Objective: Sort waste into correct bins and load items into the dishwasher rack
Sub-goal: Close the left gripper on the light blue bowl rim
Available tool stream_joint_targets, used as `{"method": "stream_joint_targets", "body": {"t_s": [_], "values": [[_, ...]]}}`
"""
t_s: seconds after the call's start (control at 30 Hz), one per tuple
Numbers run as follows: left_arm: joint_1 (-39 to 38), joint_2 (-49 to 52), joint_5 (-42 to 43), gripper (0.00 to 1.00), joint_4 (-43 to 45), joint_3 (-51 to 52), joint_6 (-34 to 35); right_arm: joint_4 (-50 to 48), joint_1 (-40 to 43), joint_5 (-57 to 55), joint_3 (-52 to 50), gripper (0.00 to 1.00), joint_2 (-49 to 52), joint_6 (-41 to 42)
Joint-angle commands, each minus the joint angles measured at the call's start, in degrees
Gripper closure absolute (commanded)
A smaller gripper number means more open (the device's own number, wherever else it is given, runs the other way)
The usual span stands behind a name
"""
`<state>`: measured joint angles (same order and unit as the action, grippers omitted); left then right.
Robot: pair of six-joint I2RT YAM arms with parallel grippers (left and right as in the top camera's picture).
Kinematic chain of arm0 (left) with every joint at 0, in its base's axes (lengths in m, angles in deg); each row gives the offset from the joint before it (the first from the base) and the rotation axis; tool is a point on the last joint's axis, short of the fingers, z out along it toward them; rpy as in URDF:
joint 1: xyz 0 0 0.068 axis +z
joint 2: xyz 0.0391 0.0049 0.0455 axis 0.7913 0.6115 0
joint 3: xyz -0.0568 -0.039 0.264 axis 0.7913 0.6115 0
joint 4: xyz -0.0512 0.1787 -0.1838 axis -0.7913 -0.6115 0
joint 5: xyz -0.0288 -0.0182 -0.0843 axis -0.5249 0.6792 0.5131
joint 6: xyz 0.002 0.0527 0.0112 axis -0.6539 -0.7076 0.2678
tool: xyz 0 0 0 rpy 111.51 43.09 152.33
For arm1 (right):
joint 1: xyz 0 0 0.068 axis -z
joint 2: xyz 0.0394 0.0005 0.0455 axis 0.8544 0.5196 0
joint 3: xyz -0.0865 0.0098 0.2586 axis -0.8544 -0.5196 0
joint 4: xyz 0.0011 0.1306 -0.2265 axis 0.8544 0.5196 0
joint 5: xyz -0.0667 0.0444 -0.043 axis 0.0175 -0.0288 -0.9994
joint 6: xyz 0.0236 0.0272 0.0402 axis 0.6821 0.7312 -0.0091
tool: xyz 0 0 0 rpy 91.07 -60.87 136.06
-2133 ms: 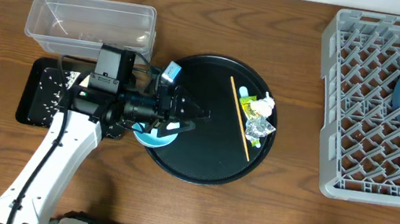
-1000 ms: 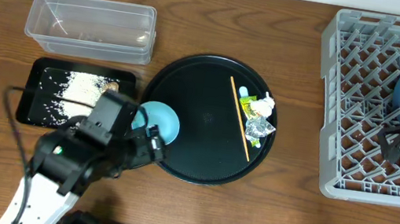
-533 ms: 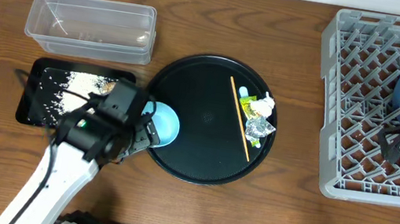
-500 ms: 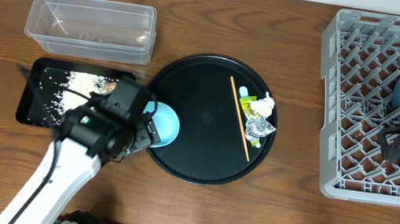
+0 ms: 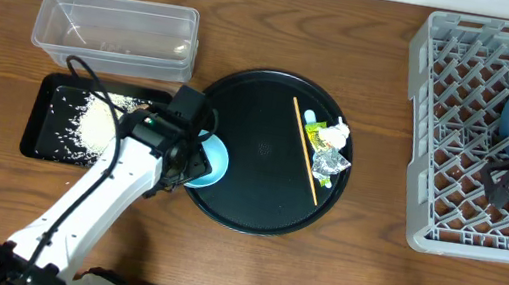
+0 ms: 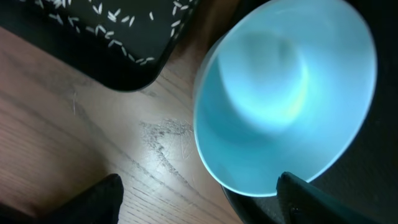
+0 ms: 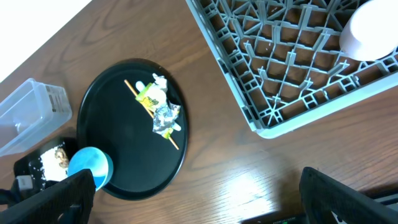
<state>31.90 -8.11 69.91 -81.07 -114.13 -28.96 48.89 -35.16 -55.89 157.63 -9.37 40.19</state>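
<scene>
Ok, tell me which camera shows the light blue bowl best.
The left wrist view: the light blue bowl is large and close, rim and inside plain. Overhead, the left arm covers part of the bowl. The right wrist view shows the bowl small and far off.

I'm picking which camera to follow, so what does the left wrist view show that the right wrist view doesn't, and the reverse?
Only the left wrist view: single rice grains on a corner of the shallow black tray, and scuff marks on the wooden table beside the light blue bowl. Only the right wrist view: the dishwasher rack holding the white bowl, the clear tub, and the stick and foil wrappers on the round black tray. Both: the light blue bowl, both black trays, the wooden table.
</scene>
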Motion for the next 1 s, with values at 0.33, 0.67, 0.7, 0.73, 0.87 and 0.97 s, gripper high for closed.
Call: {"method": "stream_joint_targets", "body": {"t_s": [0.33,0.67,0.7,0.73,0.87,0.97], "values": [[0.2,7.5,1.7,0.27,3.1,-1.3,4.4,0.2,-1.0,-0.2,-0.2,0.01,0.2,-0.8],[0.2,7.7,1.7,0.51,4.5,-1.2,4.4,0.1,-1.0,-0.2,-0.2,0.01,0.7,-0.8],[0.2,7.7,1.7,0.51,4.5,-1.2,4.5,0.1,-1.0,-0.2,-0.2,0.01,0.7,-0.8],[0.2,7.7,1.7,0.51,4.5,-1.2,4.5,0.1,-1.0,-0.2,-0.2,0.01,0.7,-0.8],[0.2,7.7,1.6,0.51,4.5,-0.9,4.4,0.1,-1.0,-0.2,-0.2,0.01,0.7,-0.8],[0.2,7.7,1.6,0.51,4.6,-0.2,4.5,0.1,-1.0,-0.2,-0.2,0.01,0.7,-0.8]]}}
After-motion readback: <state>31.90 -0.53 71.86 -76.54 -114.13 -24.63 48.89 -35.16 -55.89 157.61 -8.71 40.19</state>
